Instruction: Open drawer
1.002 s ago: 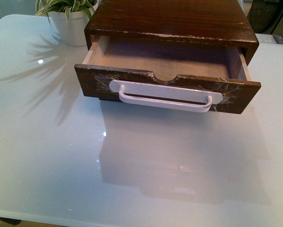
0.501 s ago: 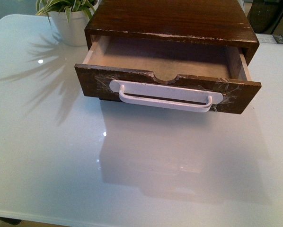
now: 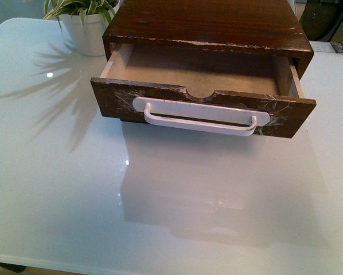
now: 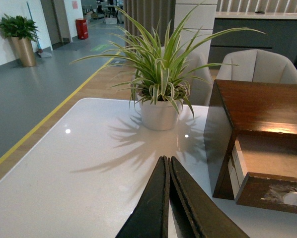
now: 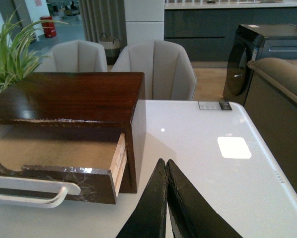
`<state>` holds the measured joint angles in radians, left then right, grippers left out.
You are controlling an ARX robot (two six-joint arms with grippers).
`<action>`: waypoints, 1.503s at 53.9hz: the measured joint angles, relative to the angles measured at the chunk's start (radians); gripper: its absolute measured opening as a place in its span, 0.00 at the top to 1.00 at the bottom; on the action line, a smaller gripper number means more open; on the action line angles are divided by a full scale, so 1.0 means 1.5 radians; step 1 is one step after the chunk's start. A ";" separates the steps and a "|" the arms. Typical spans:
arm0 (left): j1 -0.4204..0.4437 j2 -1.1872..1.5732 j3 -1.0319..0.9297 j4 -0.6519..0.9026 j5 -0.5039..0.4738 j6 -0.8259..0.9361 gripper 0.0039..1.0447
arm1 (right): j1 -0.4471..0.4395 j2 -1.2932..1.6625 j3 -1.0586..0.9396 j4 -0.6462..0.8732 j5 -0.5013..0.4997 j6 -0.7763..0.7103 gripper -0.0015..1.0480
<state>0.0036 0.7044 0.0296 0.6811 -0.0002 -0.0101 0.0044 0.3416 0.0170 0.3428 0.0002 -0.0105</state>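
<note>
The drawer (image 3: 203, 106) is a wide, shallow dark-brown one with a long white bar handle (image 3: 200, 122), whitish scratches and a half-round notch in its top edge. It stands pulled well out of its dark wooden cabinet (image 3: 206, 26), and its pale interior is bare. Neither arm shows in the front view. My left gripper (image 4: 167, 162) is shut and holds nothing, above the table to the left of the drawer (image 4: 272, 191). Shut and empty too, my right gripper (image 5: 164, 164) hangs to the right of the drawer (image 5: 54, 183), apart from it.
The cabinet stands on a pale glossy table (image 3: 160, 206). A white pot with a striped green plant (image 3: 88, 23) sits at the back left, close to the cabinet. A small label (image 5: 214, 105) lies at the table's far right. Chairs (image 5: 156, 69) stand behind the table.
</note>
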 joint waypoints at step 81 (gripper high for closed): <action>-0.001 -0.465 -0.010 -0.453 0.000 0.001 0.98 | 0.000 -0.224 0.000 -0.228 0.001 0.000 0.98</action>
<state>0.0017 0.0063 0.0139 0.0013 -0.0002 -0.0082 0.0040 0.0055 0.0170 0.0013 0.0013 -0.0105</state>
